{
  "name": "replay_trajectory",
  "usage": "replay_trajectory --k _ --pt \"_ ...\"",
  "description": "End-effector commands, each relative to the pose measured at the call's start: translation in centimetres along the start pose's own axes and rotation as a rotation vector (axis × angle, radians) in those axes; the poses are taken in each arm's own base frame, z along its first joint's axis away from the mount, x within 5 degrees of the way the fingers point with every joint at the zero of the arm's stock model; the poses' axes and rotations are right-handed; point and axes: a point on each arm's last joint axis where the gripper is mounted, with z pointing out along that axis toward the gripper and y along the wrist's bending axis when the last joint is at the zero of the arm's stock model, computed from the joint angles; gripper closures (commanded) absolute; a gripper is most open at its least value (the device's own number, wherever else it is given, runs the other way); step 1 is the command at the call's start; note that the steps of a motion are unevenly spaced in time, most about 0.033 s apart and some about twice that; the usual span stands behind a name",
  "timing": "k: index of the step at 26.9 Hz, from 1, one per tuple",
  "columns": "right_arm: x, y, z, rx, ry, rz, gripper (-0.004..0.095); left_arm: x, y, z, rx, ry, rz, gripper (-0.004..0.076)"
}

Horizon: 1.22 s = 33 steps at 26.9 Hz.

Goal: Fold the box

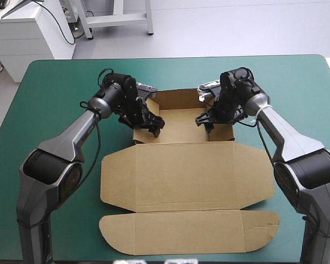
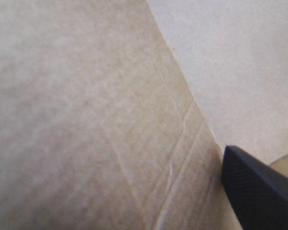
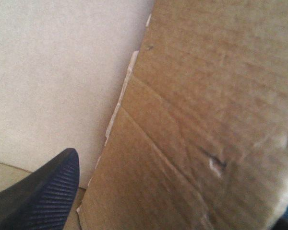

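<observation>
On the left side of the table (image 1: 55,88), with its teal-green cover, we see the left arm come in over the cover, and the left gripper (image 1: 152,123) sits low at the left wall of the raised far part of the box (image 1: 181,176). From that arm's wrist we see only one black finger (image 2: 261,191), standing off toward the corner rather than at the middle. The brown board of the wall fills the rest of the view close up and hides the other finger. We read this claw as spread, straddling the wall and not pinching it.

Across the middle of the table lies the box, a cut sheet of brown board. Its far part is a small tray with walls raised at the back and at both sides. Its near part lies flat on the cover: a broad panel with a wing at either side, then a long flap with rounded ends nearest the robot.

To the right, the right gripper (image 1: 205,121) is at the tray's right wall, facing the left gripper across the tray. Its wrist view shows one black finger (image 3: 43,196) low and off to the side, just apart from the ragged edge of the board, which hides the other finger. This claw too stands spread, with the wall between its fingers
</observation>
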Motion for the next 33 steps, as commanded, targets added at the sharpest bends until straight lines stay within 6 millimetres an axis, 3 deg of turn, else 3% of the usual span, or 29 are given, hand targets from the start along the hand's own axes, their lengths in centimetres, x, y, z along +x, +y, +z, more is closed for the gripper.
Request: replay_trajectory --k 1,5,12,19,27,30,33 --pt "0.0 0.1 -3.3 0.004 -0.079 -0.018 0.0195 0.3 -0.9 -3.7 0.019 -0.04 -0.002 0.0082" --pt "0.1 -0.5 -3.6 0.075 -0.084 -0.027 0.0195 0.5 -0.6 -4.4 -0.018 -0.053 0.014 0.0082" --pt "0.2 -1.3 -5.0 0.083 -0.131 0.002 0.0195 0.1 -0.9 -7.6 -0.039 -0.145 0.03 0.0082" --pt "1.4 -1.8 -9.4 0.086 -0.234 0.015 0.0195 0.7 -1.0 -12.1 -0.109 -0.259 0.054 0.0082" --pt "3.5 -1.8 -14.8 0.122 -0.37 0.011 0.0195 4.0 -1.8 -19.8 -0.178 -0.432 0.087 0.0122" --pt "4.0 -1.8 -15.8 0.124 -0.393 0.006 0.0195 6.0 -2.2 -23.1 -0.208 -0.51 0.123 0.0182" --pt "4.1 -1.7 -16.0 0.124 -0.398 -0.002 0.0195 8.4 -2.7 -26.5 -0.233 -0.593 0.154 0.03"
